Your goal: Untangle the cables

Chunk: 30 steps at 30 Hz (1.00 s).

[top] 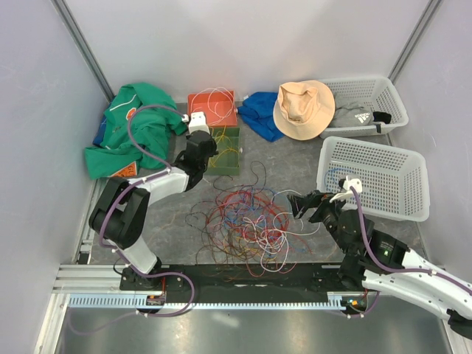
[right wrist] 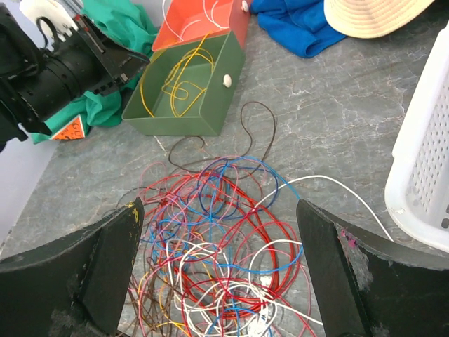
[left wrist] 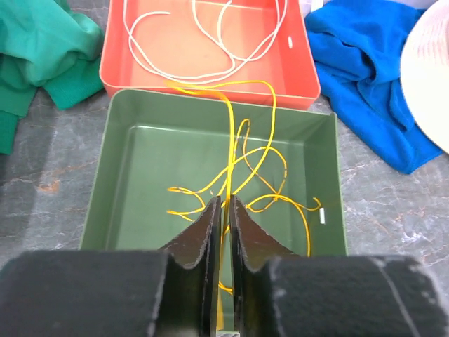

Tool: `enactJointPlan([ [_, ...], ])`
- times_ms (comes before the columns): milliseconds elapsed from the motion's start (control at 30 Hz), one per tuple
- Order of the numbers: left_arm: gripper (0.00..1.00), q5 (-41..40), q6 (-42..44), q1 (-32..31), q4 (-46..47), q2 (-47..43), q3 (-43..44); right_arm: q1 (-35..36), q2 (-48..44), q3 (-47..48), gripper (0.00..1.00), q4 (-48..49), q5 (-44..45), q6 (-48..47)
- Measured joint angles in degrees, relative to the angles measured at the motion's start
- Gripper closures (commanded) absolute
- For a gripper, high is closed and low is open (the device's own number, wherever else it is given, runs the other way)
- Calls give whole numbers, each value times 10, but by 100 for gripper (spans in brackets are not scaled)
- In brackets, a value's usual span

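My left jaws were nearly closed round yellow cable (left wrist: 229, 154), grip unclear; right jaws gaped empty, cables (right wrist: 217, 246) just below. Strands looked light, limp, snaggy; best pinched at free outer loop.

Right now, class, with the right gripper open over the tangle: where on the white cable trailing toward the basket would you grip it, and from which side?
Grip the white cable on its bare arc beside the tangle, toward the white basket. It lies flat and alone there, so the right gripper should probably come straight down, jaws astride it.
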Motion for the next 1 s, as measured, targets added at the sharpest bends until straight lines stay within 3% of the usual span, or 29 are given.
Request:
enactJointPlan([
  [67,86,-1,3,1,-7,0,5,0,-5,0,2,0,0,1],
  [100,98,-2,4,1,-10,2,9,0,-7,0,2,0,0,2],
  [500,98,1,10,1,-9,-28,-1,0,-13,-4,2,0,3,1],
  [567,77,5,10,0,-10,-52,0,0,-10,-4,2,0,3,1],
  [600,52,6,11,0,-12,-63,4,0,-8,-4,2,0,2,1],
  [700,18,11,20,0,-24,-75,38,0,-4,-5,2,0,2,2],
  [800,12,11,32,1,-46,-59,88,0,-4,-5,2,0,0,2],
  [1000,12,3,62,8,-106,34,189,0,-12,-5,2,-1,1,1],
])
